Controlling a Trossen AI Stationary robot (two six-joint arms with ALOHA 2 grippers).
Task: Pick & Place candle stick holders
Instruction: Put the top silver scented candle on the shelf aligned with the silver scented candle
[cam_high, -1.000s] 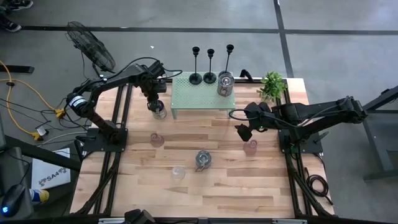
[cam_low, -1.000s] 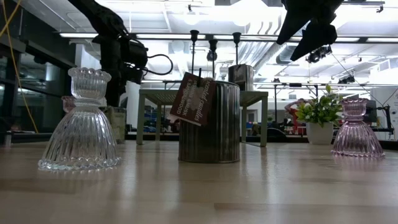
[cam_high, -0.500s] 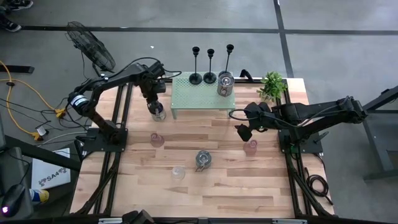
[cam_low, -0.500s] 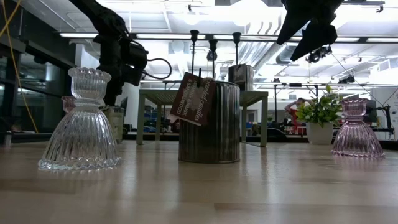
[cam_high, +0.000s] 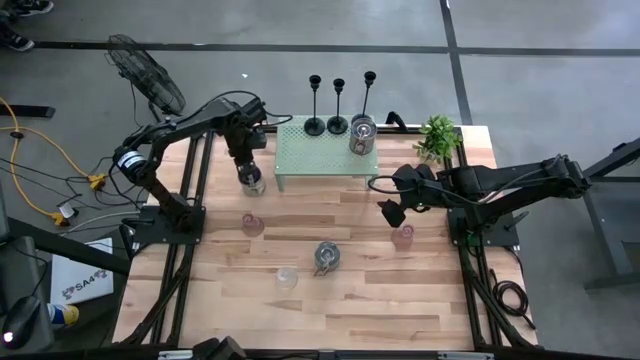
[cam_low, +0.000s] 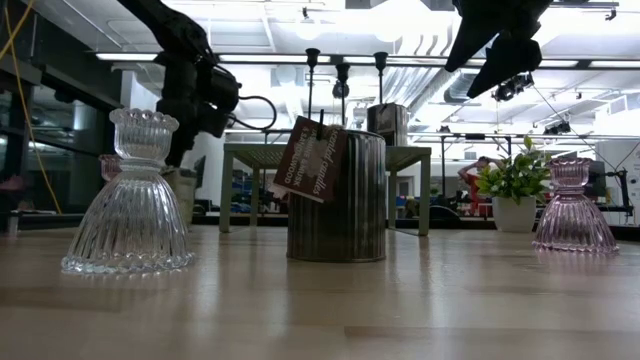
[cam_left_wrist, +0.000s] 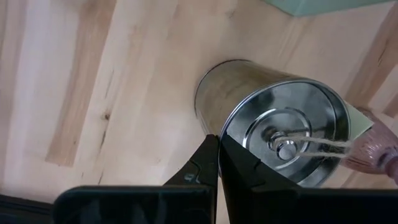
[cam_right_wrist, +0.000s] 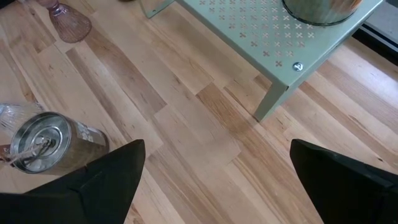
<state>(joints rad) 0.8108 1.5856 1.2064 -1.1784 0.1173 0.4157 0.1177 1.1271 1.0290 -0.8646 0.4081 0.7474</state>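
The left claw (cam_high: 250, 172), fingers pressed together on the rim of an upright silvery jar (cam_high: 254, 181) lifted just off the bench at the green shelf's (cam_high: 325, 152) 9 o'clock corner; the right claw (cam_high: 391, 212), spread wide, hovers mid-bench, well apart.

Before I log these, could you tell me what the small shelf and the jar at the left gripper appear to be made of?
The shelf looks like painted sheet metal, matte pale green: it has punched cross-shaped holes, folded edges and a visible screw. The jar at the left gripper looks like shiny silvery metal or mirrored glass: its wall reflects the wood, its inside shows stamped rings.
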